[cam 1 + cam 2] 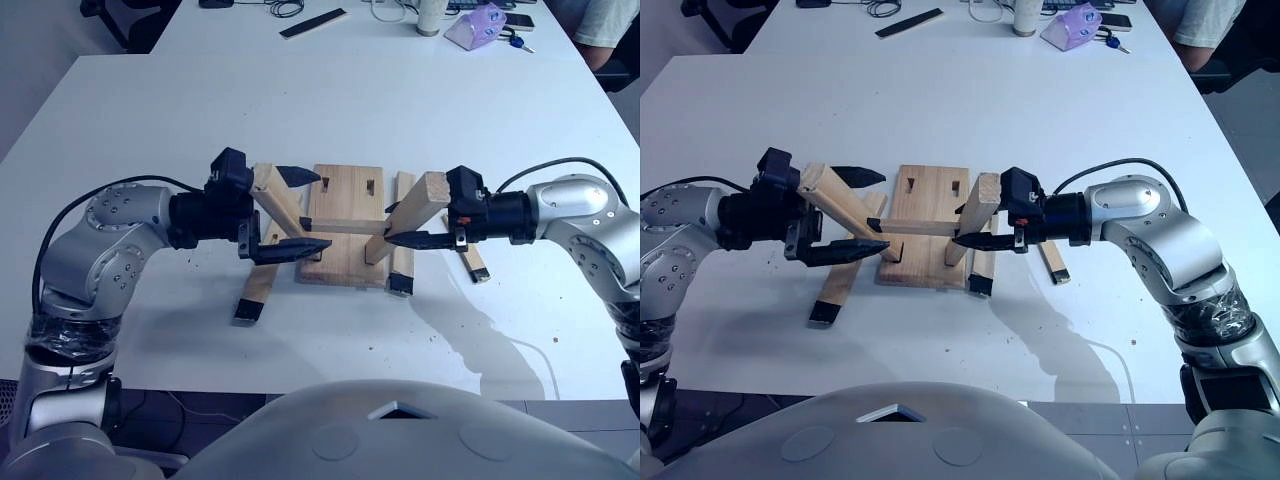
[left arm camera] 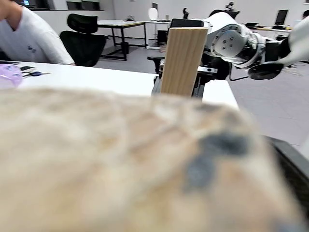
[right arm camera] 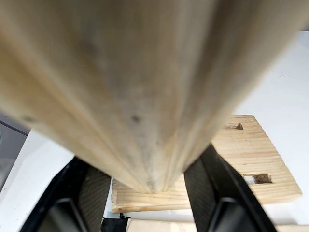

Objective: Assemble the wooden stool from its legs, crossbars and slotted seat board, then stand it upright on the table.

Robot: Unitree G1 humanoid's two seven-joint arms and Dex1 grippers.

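Note:
The slotted seat board (image 1: 345, 187) lies flat on the white table (image 1: 330, 110). Above it, a thin crossbar (image 1: 345, 227) spans between two wooden legs standing in the board's slots. My left gripper (image 1: 300, 212) is shut on the left leg (image 1: 280, 200), which tilts. The right leg (image 1: 420, 205) also tilts, and my right gripper (image 1: 410, 222) is shut on it. In the left wrist view the right leg (image 2: 182, 60) stands beyond blurred wood. In the right wrist view the black fingers (image 3: 91, 191) flank the held leg (image 3: 145, 87) above the seat board (image 3: 251, 162).
Three loose wooden pieces with black feet lie around the board: one front left (image 1: 255, 290), one front right (image 1: 402, 270), a shorter one under my right gripper (image 1: 472, 258). A black strip (image 1: 313, 22), a cup (image 1: 429, 15) and a purple object (image 1: 478, 25) sit far back.

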